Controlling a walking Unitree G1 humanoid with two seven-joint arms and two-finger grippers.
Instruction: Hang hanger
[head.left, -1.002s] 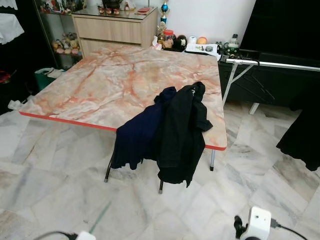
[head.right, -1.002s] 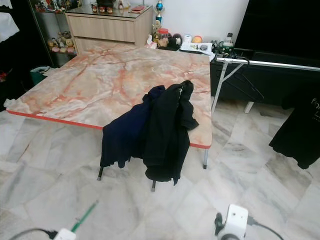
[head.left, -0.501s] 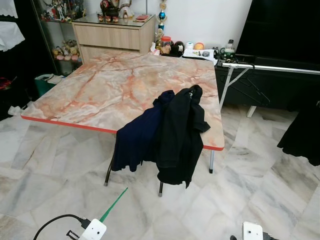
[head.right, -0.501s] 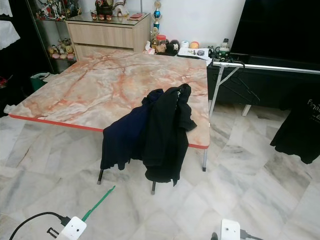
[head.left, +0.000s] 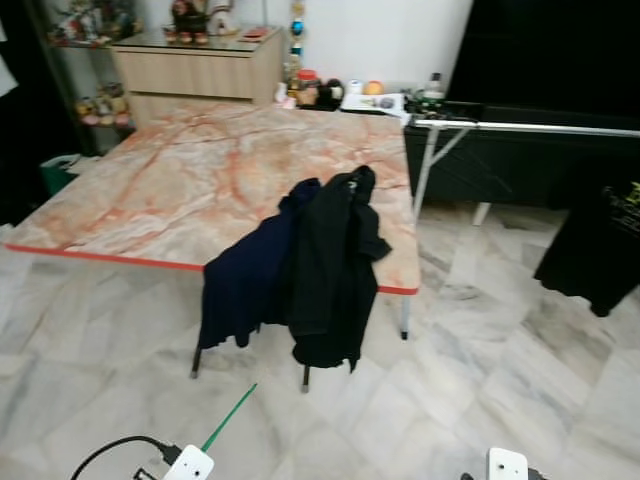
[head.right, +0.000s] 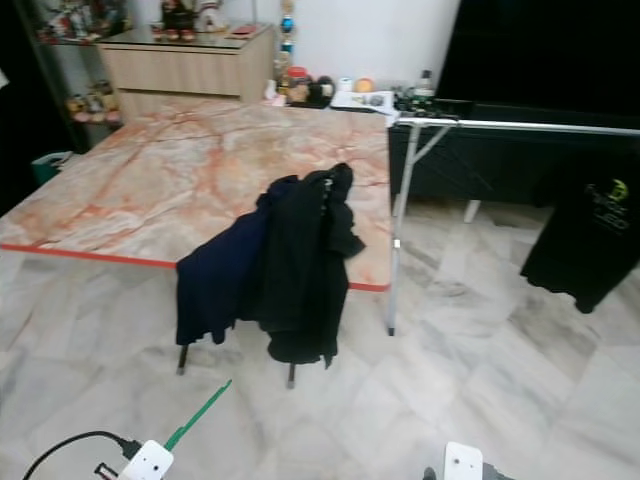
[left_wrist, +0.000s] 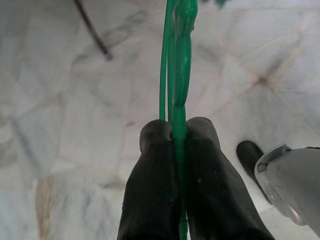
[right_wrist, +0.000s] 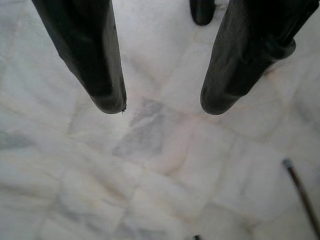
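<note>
Item: hanger (left_wrist: 176, 65), green, thin. Location: clenched between the two black fingers of the left claw (left_wrist: 175, 131), carried low at the near left over the marble floor (head.left: 500, 360); its tip pokes up into the head view near the bottom edge.

Item: right claw (right_wrist: 161, 107), released, fingers spread wide, nothing in it; hangs low at the near right above the floor.

Item: desk (head.left: 180, 180), marbled top with red edge. Draped over its near right edge: a black jacket (head.left: 330, 265) and a navy garment (head.left: 240, 280) just left of it, touching.

Item: clothes rail (head.left: 520, 127), white, far right; a black shirt (head.left: 590, 250) hangs at the right, possibly from it, though the frame cuts this off.

Containers: a glass cabinet at the far left holding toys, and a green tub there holding cloth.

Risks: the hanger is pinched edge-on at one thin point and could twist or slip out; its long end could snag the draped clothes or a desk leg.
</note>
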